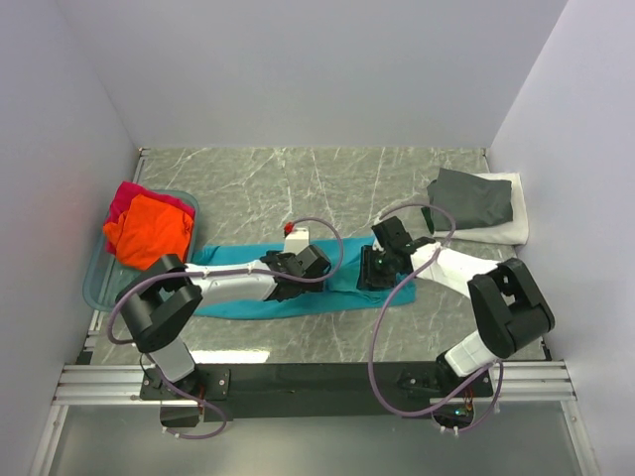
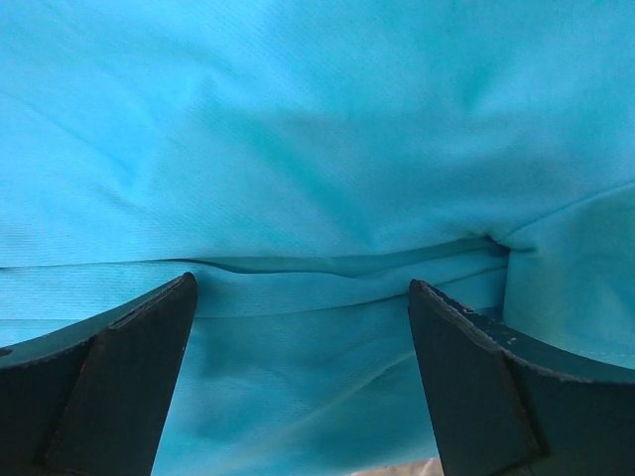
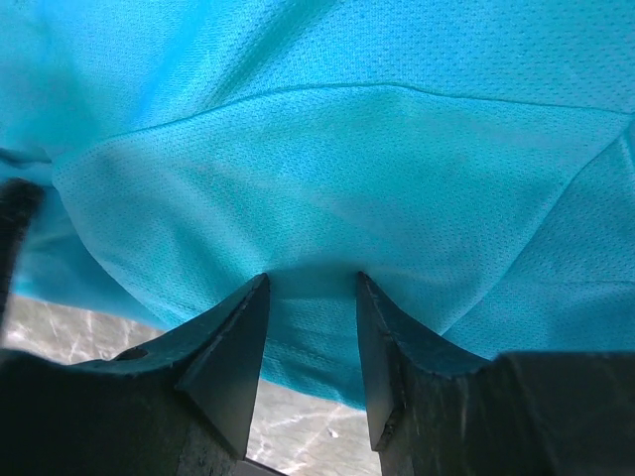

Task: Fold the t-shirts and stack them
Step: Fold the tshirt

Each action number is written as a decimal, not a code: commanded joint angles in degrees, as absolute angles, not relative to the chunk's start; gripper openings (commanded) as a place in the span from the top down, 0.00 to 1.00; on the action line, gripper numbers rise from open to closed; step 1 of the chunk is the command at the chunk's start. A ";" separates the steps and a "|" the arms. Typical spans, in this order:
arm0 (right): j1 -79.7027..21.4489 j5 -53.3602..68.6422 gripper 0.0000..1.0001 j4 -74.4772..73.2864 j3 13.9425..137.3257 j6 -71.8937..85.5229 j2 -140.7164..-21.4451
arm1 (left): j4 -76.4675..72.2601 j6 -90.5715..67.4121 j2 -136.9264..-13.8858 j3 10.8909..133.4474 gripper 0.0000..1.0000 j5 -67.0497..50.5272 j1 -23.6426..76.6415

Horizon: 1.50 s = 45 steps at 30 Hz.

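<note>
Left gripper point(image 2: 303, 288), jaws wide apart, sat mid-shirt; we noted the teal t-shirt point(image 1: 337, 300) lay lengthwise left-right, right gripper point(image 3: 313, 283) half-apart at its right end.

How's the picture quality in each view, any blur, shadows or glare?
Top external: mostly soft light, sharp, with faint shadows on the teal t-shirt and a bright patch of glare on the table's front edge at left. Left wrist: the cloth is mildly soft, the left gripper's fingers dark in the foreground. Right wrist: the mesh weave is crisp, the right gripper's fingers shadowed.
</note>
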State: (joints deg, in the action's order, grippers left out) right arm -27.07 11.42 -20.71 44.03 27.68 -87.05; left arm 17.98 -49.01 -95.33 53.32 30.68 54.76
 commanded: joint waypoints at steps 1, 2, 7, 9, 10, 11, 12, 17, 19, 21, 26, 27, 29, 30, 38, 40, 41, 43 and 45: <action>-27.33 7.91 0.52 -21.44 45.61 27.42 -90.43 | 16.26 -50.54 -97.20 55.36 0.06 30.50 54.75; -27.33 7.74 0.52 -21.79 46.31 27.16 -91.66 | 16.52 -50.71 -97.64 55.72 0.06 30.85 54.67; -25.40 8.61 0.51 -22.23 48.16 26.02 -95.97 | 16.01 -51.77 -97.91 57.74 0.06 29.27 54.67; -23.39 8.96 0.51 -22.24 48.78 25.31 -96.59 | 15.21 -52.03 -98.17 58.09 0.06 27.17 54.67; -22.42 9.49 0.51 -22.41 49.04 25.05 -96.94 | 14.94 -52.73 -98.43 58.53 0.06 26.46 54.75; -21.63 10.01 0.51 -22.59 49.74 24.70 -97.03 | 14.59 -52.82 -98.87 58.88 0.06 25.76 54.67; -21.01 10.45 0.51 -22.59 49.92 24.18 -96.86 | 14.42 -52.91 -99.83 59.15 0.06 25.23 54.75; -16.18 13.97 0.51 -23.11 53.60 22.24 -98.08 | 11.70 -53.88 -102.48 60.64 0.06 20.13 54.76; -15.47 14.76 0.51 -23.20 55.10 21.80 -99.57 | 10.11 -53.70 -103.62 61.95 0.06 18.38 54.76; -14.07 15.99 0.51 -23.38 57.65 21.01 -101.15 | 8.79 -53.53 -104.85 63.01 0.06 17.32 54.67; -11.00 15.90 0.51 -25.40 64.85 18.03 -107.48 | 7.12 -51.51 -106.09 68.98 0.06 14.68 54.76; -10.55 15.91 0.51 -25.57 65.82 17.84 -107.49 | 7.38 -51.50 -105.65 68.99 0.06 15.20 54.67; -9.76 16.70 0.51 -26.36 68.28 17.32 -108.54 | 8.60 -50.54 -103.12 70.22 0.06 16.78 54.67; -9.67 16.26 0.51 -26.80 68.99 17.23 -108.54 | 9.22 -50.36 -102.05 70.22 0.06 18.70 54.49; -9.23 15.56 0.50 -28.39 71.46 16.09 -106.44 | 20.02 -55.10 -82.48 57.06 0.05 30.66 45.81; -9.14 15.56 0.50 -28.30 71.28 16.00 -106.00 | 24.42 -57.03 -78.94 52.14 0.07 33.03 43.95; -9.05 15.82 0.50 -28.21 71.19 15.82 -105.91 | 25.48 -57.74 -75.45 50.64 0.07 33.57 42.12; -9.14 15.82 0.50 -28.13 71.02 15.82 -105.73 | 27.15 -59.14 -71.65 45.90 0.10 33.40 39.13; -9.14 16.43 0.50 -27.69 70.67 15.82 -105.47 | 26.81 -59.41 -66.81 41.51 0.13 32.09 36.66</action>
State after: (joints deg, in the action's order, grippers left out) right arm -9.34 16.14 -27.73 69.43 16.84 -107.55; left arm 22.28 -56.77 -71.09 46.30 30.39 39.03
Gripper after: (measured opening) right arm 0.496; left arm 0.882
